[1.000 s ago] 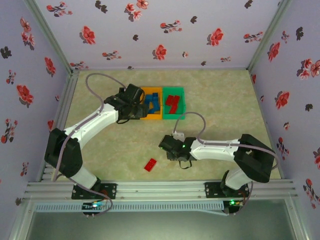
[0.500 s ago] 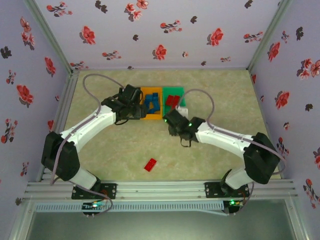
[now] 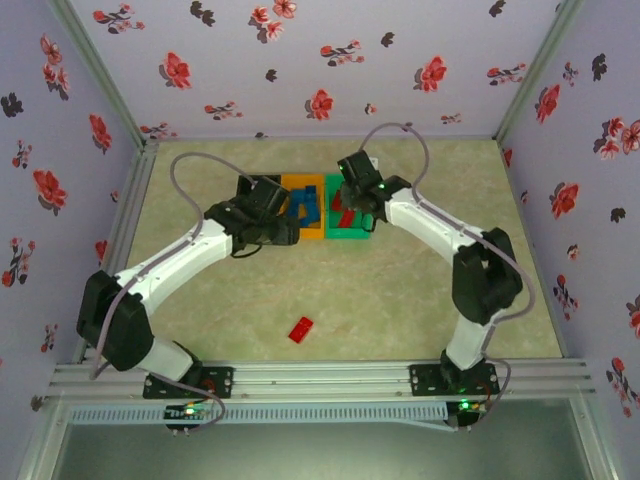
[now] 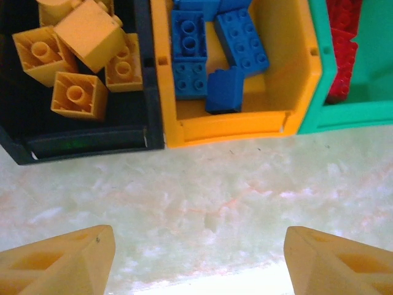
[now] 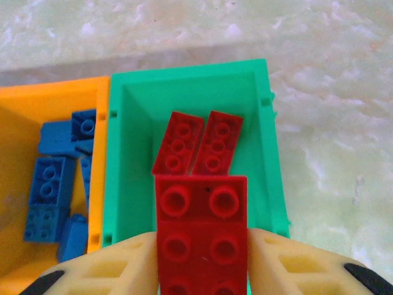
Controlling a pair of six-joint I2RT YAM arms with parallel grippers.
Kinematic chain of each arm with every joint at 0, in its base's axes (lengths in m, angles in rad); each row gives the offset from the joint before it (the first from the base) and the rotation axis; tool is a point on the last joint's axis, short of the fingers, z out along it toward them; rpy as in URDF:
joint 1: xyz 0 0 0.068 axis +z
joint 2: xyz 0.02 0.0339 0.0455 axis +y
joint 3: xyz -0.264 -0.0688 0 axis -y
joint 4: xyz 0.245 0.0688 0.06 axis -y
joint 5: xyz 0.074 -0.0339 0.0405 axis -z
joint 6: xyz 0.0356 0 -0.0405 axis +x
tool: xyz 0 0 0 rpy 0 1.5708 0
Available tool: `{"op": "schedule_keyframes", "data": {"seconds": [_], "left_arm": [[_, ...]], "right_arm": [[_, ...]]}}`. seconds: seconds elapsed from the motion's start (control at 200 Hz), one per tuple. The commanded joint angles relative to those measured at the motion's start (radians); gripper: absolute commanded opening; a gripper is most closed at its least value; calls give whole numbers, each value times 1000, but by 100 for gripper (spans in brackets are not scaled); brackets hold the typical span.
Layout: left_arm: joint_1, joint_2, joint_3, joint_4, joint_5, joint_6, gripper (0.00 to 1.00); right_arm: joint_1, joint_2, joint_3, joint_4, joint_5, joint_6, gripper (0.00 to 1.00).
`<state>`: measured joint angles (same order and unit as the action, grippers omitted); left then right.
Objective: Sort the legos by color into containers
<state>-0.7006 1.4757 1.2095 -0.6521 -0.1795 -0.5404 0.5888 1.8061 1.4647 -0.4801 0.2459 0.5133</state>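
My right gripper (image 5: 201, 261) is shut on a red lego (image 5: 201, 227) and holds it just above the green container (image 5: 184, 86), where two red legos (image 5: 196, 144) lie. From above, this gripper (image 3: 350, 195) hangs over the green container (image 3: 350, 236). My left gripper (image 4: 199, 258) stands open over bare table just in front of the containers, with nothing between its fingers. Before it are the black container (image 4: 86, 144) with yellow legos (image 4: 86, 43) and the orange container (image 4: 233, 129) with blue legos (image 4: 215, 55). One red lego (image 3: 300, 329) lies on the table near the front.
The three containers stand side by side at the back middle of the table, black partly under my left gripper (image 3: 272, 215). Flowered walls close in the left, right and back. Open table spreads in front of the containers and to the right.
My right arm has swung from the front middle of the table back to above the green container, carrying the red lego. The left arm has shifted only slightly.
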Motion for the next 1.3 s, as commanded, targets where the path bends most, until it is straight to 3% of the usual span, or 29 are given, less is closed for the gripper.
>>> {"op": "schedule_keyframes", "data": {"seconds": [0.0, 0.09, 0.19, 0.39, 0.545, 0.825, 1.295], "left_arm": [[-40, -49, -44, -36, 8, -40, 73], [-75, -69, -85, -36, 7, -74, 75], [-128, -85, -125, -43, 4, -99, 77], [-220, -110, -193, -64, 4, -135, 78], [-282, -109, -221, -69, 10, -147, 78], [-359, -78, -269, -23, 68, -169, 78], [-484, 3, -330, 22, 134, -189, 75]], "right_arm": [[-26, 68, 83, -11, -66, -29, 52], [-39, 96, 119, -31, -66, -5, 66], [-40, 55, 83, -4, -60, 36, 69], [-45, -182, -256, 181, -44, 167, 76], [-66, -308, -285, 34, 56, 119, 76], [-90, -512, -372, 7, 107, 101, 80], [-114, -549, -396, 0, 95, 90, 82]]}}
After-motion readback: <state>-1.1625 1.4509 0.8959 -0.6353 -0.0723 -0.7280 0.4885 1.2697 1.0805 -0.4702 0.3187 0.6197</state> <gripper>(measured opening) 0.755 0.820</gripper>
